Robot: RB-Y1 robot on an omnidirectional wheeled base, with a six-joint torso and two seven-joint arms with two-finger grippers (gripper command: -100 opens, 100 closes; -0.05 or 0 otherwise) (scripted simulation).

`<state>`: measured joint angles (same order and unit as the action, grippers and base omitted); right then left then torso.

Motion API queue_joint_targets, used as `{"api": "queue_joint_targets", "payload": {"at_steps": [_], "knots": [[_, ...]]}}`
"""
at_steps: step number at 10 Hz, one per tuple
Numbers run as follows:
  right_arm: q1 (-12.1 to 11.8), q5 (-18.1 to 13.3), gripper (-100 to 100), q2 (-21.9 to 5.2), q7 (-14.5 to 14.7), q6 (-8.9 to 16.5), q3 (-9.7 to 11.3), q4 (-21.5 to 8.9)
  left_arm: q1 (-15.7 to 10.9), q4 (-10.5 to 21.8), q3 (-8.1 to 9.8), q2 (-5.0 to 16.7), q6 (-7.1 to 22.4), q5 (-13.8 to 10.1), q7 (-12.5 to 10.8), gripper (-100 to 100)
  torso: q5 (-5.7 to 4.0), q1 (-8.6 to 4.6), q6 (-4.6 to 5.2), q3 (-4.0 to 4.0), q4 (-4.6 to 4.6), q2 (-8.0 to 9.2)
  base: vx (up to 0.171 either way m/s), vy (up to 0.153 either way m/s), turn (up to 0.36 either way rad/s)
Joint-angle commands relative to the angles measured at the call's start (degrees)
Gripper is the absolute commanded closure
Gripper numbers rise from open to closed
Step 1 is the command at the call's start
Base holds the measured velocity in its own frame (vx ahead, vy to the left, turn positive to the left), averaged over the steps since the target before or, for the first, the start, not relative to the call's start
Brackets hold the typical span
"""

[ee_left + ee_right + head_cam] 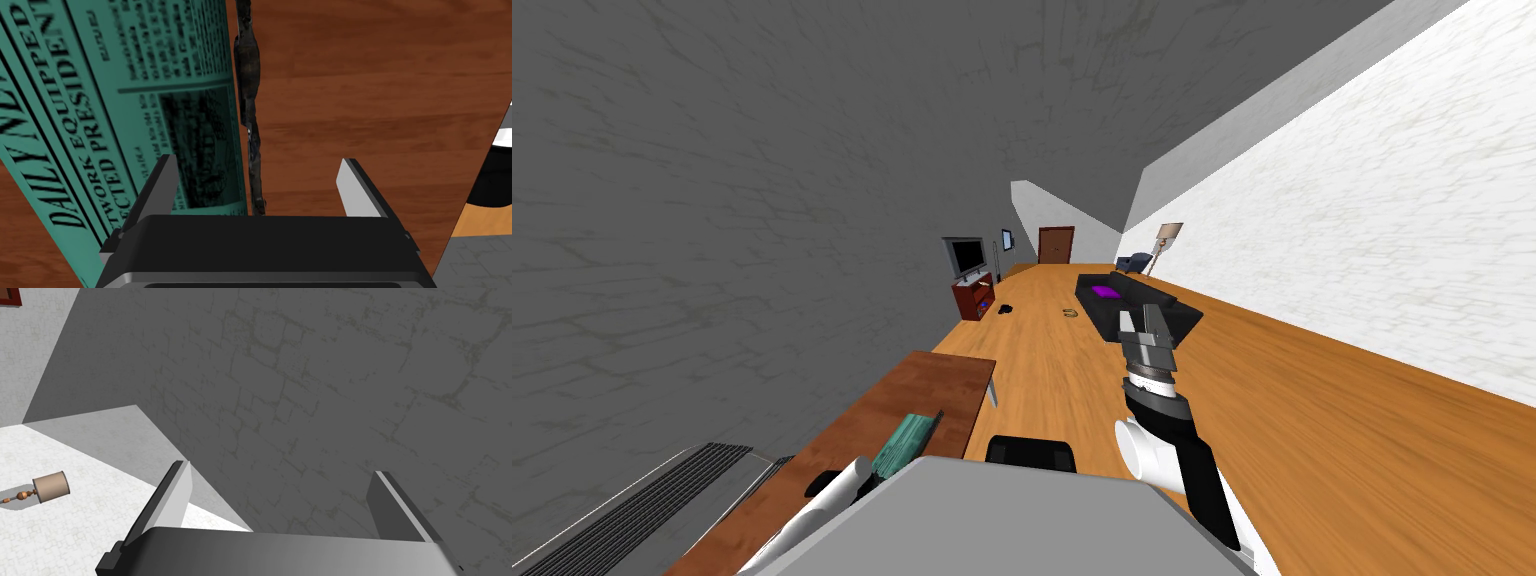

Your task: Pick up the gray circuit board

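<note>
The left gripper [257, 160] hovers low over the brown wooden table [380, 75]. Its 2 fingers [160, 185] stand wide apart and grip nothing. The circuit board [249, 95] shows as a thin, uneven strip, dark grey to black. It runs straight away from the gripper, starting in the gap between the fingers, about midway between them. I cannot tell whether it lies flat or stands on edge.

A teal newspaper [125, 110] lies along 1 side of the board, and their long sides are touching or nearly so. One finger stands over the paper's printed page, the other over bare wood. On the board's other side the bare wood reaches to the table's long edge, the one facing the open floor.

In the head view the newspaper [905, 445] lies close to that same long edge, toward the table's near end. The board [936, 426] is a dark line between the paper and the edge. A black thing [1030, 452] stands on the wooden floor [1312, 430] just off that edge.

The right gripper [1142, 318] is held up over the floor, well off the table's long edge. Its 2 fingers [175, 498] are spread wide with nothing between them.
</note>
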<state>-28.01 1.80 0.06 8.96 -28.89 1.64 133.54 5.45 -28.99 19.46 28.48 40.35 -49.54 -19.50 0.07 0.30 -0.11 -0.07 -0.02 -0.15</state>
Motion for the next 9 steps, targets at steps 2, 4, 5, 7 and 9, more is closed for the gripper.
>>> {"api": "queue_joint_targets", "payload": {"at_steps": [2,4,5,7,9], "knots": [[0.0,0.0,0,0.0,0.0,0.0,0.0,0.0,-1.03,1.85,-0.11,-2.42,-3.03,1.43,0.26,-100,0.01,0.01,0.0,-0.01,0.0,-0.02,0.016,0.076,0.023],[0.0,0.0,0,0.0,0.0,0.0,0.0,0.0,-0.93,2.04,0.01,-1.93,-2.71,0.83,0.75,100,-0.02,-0.11,0.0,-0.02,-0.01,-0.04,0.007,0.021,0.0],[0.0,0.0,0,0.01,0.0,0.0,0.01,0.0,-0.92,2.02,0.01,-1.91,-2.68,0.82,0.74,100,-0.05,-0.21,0.0,0.0,0.0,-0.01,0.0,0.0,0.0],[0.0,0.0,0,0.01,0.0,0.0,0.01,0.0,-0.92,2.02,0.04,-1.9,-2.68,0.8,0.71,100,-0.04,-0.24,0.02,0.0,0.0,0.0,0.0,0.0,0.0],[0.0,0.0,0,0.01,0.0,0.0,0.01,0.0,-0.92,2.03,0.04,-1.9,-2.68,0.8,0.7,0,-0.03,-0.24,0.03,0.0,0.0,0.01,0.0,0.0,0.0]]}}
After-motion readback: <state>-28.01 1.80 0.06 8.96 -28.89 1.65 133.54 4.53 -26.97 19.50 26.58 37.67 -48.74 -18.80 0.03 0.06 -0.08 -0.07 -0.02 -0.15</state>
